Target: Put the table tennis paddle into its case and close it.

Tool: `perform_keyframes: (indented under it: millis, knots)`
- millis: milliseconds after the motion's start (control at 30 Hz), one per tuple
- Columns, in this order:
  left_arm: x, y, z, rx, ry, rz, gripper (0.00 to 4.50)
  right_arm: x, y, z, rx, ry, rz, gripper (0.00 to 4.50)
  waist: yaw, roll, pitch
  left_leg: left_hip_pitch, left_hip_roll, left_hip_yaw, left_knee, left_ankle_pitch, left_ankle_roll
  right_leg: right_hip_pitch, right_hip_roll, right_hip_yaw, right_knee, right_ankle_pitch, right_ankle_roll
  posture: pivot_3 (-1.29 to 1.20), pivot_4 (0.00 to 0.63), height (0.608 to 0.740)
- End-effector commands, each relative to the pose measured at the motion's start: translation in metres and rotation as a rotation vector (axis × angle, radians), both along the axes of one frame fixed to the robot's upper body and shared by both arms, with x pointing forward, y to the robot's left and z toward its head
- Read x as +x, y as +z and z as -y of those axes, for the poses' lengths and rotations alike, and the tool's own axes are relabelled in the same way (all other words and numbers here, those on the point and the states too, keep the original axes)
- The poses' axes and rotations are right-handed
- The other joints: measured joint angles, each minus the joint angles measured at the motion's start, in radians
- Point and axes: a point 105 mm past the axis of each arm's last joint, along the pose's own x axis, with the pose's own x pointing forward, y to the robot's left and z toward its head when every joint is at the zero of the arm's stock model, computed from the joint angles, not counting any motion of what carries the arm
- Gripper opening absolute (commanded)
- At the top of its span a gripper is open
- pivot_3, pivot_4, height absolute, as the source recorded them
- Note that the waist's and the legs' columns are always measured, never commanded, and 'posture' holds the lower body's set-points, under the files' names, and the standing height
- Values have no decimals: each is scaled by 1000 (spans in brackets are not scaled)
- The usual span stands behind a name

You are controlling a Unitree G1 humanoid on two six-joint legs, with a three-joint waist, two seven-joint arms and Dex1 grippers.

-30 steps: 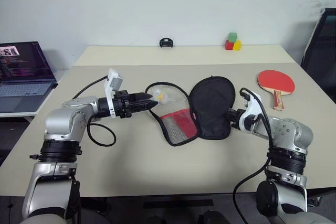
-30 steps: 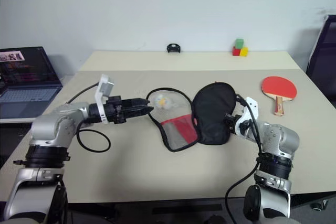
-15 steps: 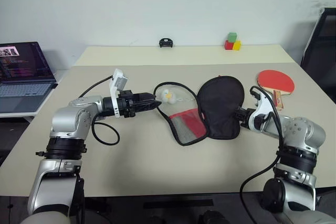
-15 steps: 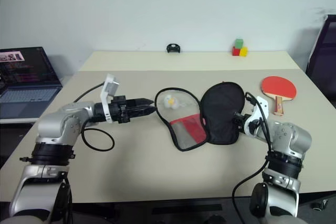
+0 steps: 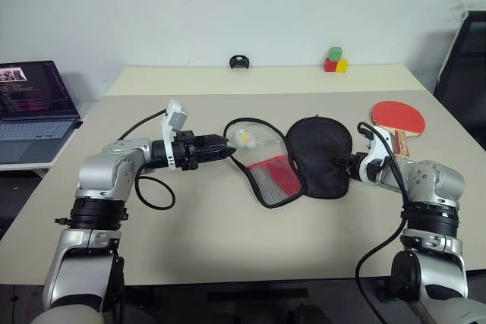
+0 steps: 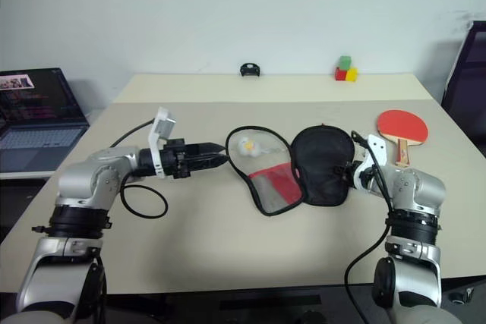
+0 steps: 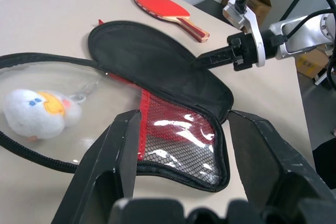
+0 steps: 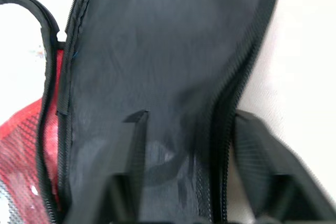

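Office or lab: laptop (image 5: 34, 108), beige tables (image 5: 228, 248).

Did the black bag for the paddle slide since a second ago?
Yes. The case slid to the robot's right, toward the table tennis paddle: its black flap now lies closer to the paddle's handle. The right gripper is at its edge, open.

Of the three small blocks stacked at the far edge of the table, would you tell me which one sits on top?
The green block sits on top. The red block and the yellow block sit side by side beneath it on the table, red on the left, yellow on the right.
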Motion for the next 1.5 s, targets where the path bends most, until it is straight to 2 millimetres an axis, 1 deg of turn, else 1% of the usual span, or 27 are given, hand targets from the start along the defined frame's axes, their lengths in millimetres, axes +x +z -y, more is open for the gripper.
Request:
perform_keyframes:
  millis: [33,133,300,400,533,567,600,667,867,933,1100,1267,1400,1500]
  knots:
    - [-4,13,-1,-2,-6,56,2844,-5,27,17,-95,-24,127,2582,1,0,0,0,0,0,0,0,0,0,0,0,0,0,0,0,150,740]
    - [-5,11,-2,-1,0,54,2844,-17,38,23,-124,-6,179,2582,5,0,0,-1,0,0,0,0,0,0,0,0,-1,0,0,0,150,740]
    - [-6,10,0,-11,4,51,2844,-31,52,25,-156,40,279,2582,4,0,0,0,1,0,0,0,0,0,0,0,0,0,0,0,150,740]
    - [-6,10,0,-13,8,53,2844,-31,56,36,-217,4,316,3129,6,0,0,0,1,0,0,0,1,1,1,0,0,0,0,0,150,740]
    - [-4,17,0,-29,20,71,2844,-19,57,65,-311,-122,334,4445,7,0,0,0,1,0,1,0,1,1,1,0,0,0,0,0,150,740]
    - [-4,19,0,-38,20,75,2844,-17,56,71,-323,-143,336,4445,7,0,0,0,1,0,1,0,1,1,1,0,0,0,0,0,150,740]
    - [-3,20,2,-40,18,79,2844,-10,55,84,-357,-191,335,4445,7,0,0,0,1,0,1,0,1,1,1,0,0,0,0,0,150,740]
    - [-3,21,4,-39,13,83,2844,-1,53,98,-399,-240,334,4445,6,0,0,1,1,1,1,0,1,1,1,0,0,0,0,0,150,740]
    - [-4,22,9,-32,0,93,2844,27,37,114,-434,-287,311,4445,-2,0,0,1,1,1,1,0,1,1,1,1,0,0,0,0,150,740]
    - [-4,22,10,-32,-1,94,2844,33,32,117,-427,-299,303,4445,-2,0,0,1,1,2,1,0,0,1,1,1,0,0,0,0,150,740]
    - [-4,22,11,-32,-5,96,2844,45,20,120,-472,-321,282,4445,-2,0,0,1,1,3,1,2,-3,1,1,2,0,0,0,0,150,740]
    - [-5,23,12,-28,-7,97,2844,47,12,124,-510,-362,270,4445,-2,0,0,1,1,3,1,2,-3,1,1,2,-1,0,0,0,150,740]
    - [-6,23,10,-24,-2,97,2844,48,1,117,-520,-353,251,4445,-4,0,0,1,1,3,1,2,-3,1,1,2,0,0,0,0,150,740]
    - [-6,24,10,-23,-1,95,2844,47,-2,118,-500,-382,243,4445,-4,0,0,1,1,4,1,2,-3,1,1,2,0,0,0,0,150,740]
